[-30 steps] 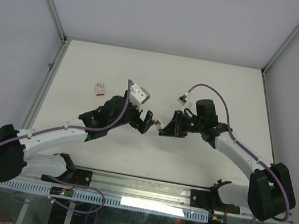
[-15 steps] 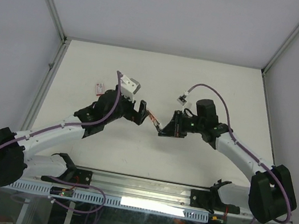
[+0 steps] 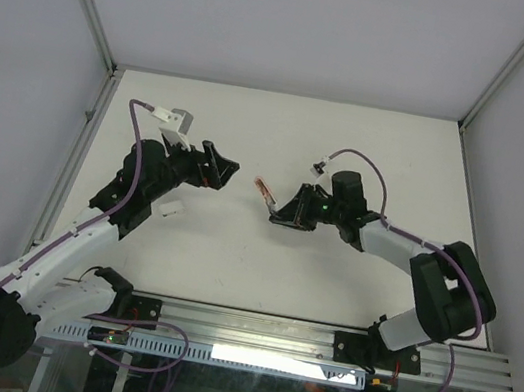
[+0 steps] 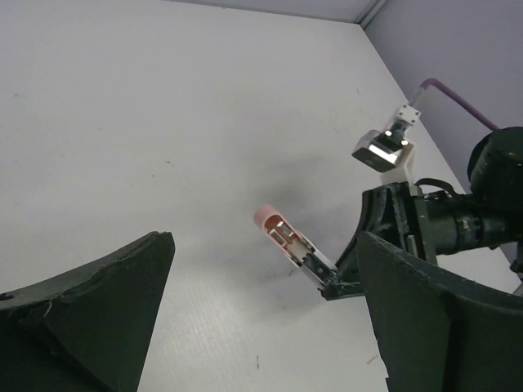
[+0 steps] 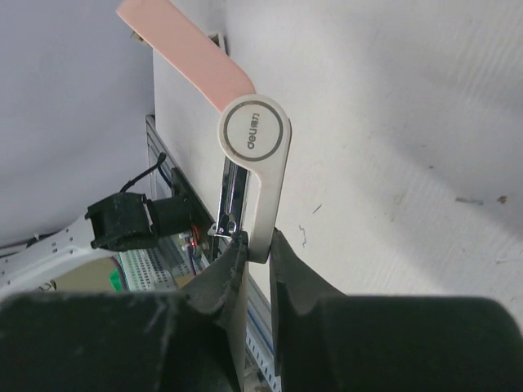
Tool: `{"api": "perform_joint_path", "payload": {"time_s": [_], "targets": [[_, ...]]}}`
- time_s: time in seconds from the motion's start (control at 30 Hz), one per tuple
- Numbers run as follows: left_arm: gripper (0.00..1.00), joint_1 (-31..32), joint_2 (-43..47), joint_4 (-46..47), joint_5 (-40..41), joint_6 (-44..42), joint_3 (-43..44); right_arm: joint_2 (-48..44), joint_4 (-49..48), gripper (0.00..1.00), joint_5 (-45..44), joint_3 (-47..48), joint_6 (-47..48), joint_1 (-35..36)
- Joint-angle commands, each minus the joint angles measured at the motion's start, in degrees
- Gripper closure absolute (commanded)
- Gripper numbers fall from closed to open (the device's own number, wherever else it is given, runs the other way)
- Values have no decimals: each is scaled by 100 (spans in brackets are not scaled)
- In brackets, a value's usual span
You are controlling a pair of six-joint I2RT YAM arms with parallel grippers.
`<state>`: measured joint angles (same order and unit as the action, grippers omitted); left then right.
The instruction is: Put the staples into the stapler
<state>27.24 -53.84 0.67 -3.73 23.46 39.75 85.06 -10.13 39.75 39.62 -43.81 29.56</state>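
1. Staples (image 3: 171, 211), in the top view, appear to be the tiny white piece lying on the table (image 3: 373, 145) just beside the left forearm; no red mark can be made out at this size. The stapler (image 3: 265, 191) is held near the middle of the table by the right gripper (image 3: 280, 214), well apart from that piece. The left gripper (image 3: 219, 165) sits between the two and points toward the stapler.
2. In the left wrist view, the fingers (image 4: 90, 302) stand wide apart with nothing between them. Ahead is the stapler, pink end nearest, apparently hinged open with metal showing inside. The white piece is out of this view, so the gripper would have to turn away to reach it. A flat box on a bare surface may slide or tip away from the pads instead of being pinched.
3. In the right wrist view, the fingers are closed tight on one end of the white body, and the pink arm is swung away. With so short a hold, any push on the far end could twist the stapler in the grip.
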Motion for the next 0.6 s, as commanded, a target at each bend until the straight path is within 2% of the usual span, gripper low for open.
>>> {"api": "perform_joint_path", "payload": {"time_s": [0.0,0.3,0.57], "targets": [[1,-271,193,-98,-548,398,273,429,-996,100,-318,458,-429,11],[1,-550,142,-244,-651,393,220,1809,-1341,100,-414,1401,-748,-56],[1,-619,4,-351,-520,218,277,2561,-1463,100,-524,1830,-990,-136]]}}
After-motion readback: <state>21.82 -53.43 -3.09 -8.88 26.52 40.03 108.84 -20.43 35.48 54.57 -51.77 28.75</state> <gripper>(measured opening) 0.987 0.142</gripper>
